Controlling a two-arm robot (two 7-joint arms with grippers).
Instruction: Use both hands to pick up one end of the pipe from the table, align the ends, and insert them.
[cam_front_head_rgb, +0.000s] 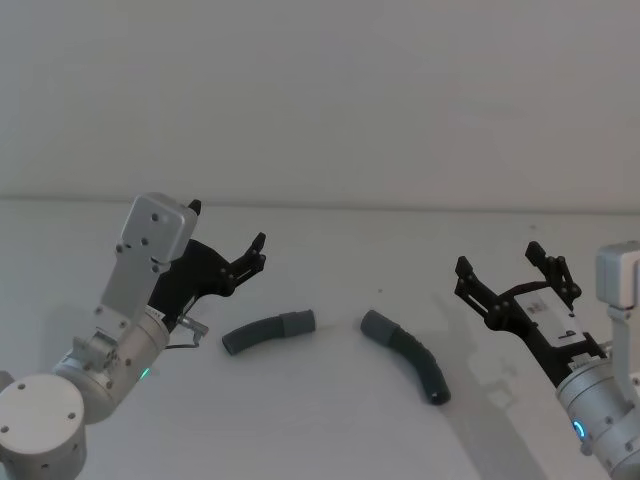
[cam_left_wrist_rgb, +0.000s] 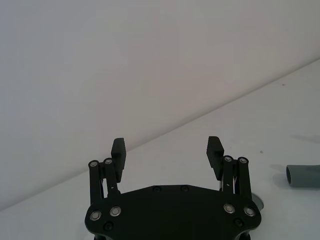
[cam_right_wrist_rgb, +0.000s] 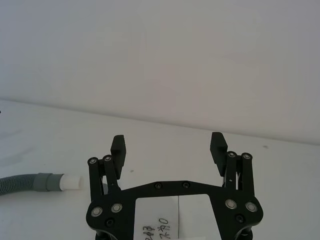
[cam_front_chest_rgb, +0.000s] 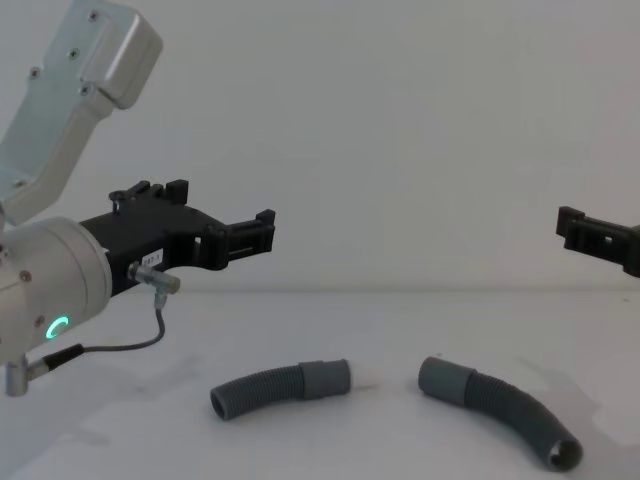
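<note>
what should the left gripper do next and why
Probably lower the open left black two-finger gripper onto the shorter dark grey corrugated hose piece, behind its smooth cuff. Both pieces lie ungrasped on the white table, cuffs facing; the open right gripper hovers by the longer piece.

Left gripper (cam_front_head_rgb: 228, 224): black. Left wrist (cam_front_head_rgb: 120, 365): silver, green ring light (cam_front_head_rgb: 146, 374).
Right gripper (cam_front_head_rgb: 497, 258): black, white label (cam_right_wrist_rgb: 157, 220) with dark handwriting. Right wrist (cam_front_head_rgb: 605, 405): silver, blue light (cam_front_head_rgb: 578, 430).
Shorter hose piece (cam_front_head_rgb: 262, 333): dark grey, ribbed; cuff (cam_front_head_rgb: 298, 322) smooth grey, white tip (cam_right_wrist_rgb: 70, 181).
Longer hose piece (cam_front_head_rgb: 415, 358): dark grey, ribbed; longer piece's cuff (cam_front_head_rgb: 376, 325) smooth grey.
Table (cam_front_head_rgb: 330, 420): plain matte white.
</note>
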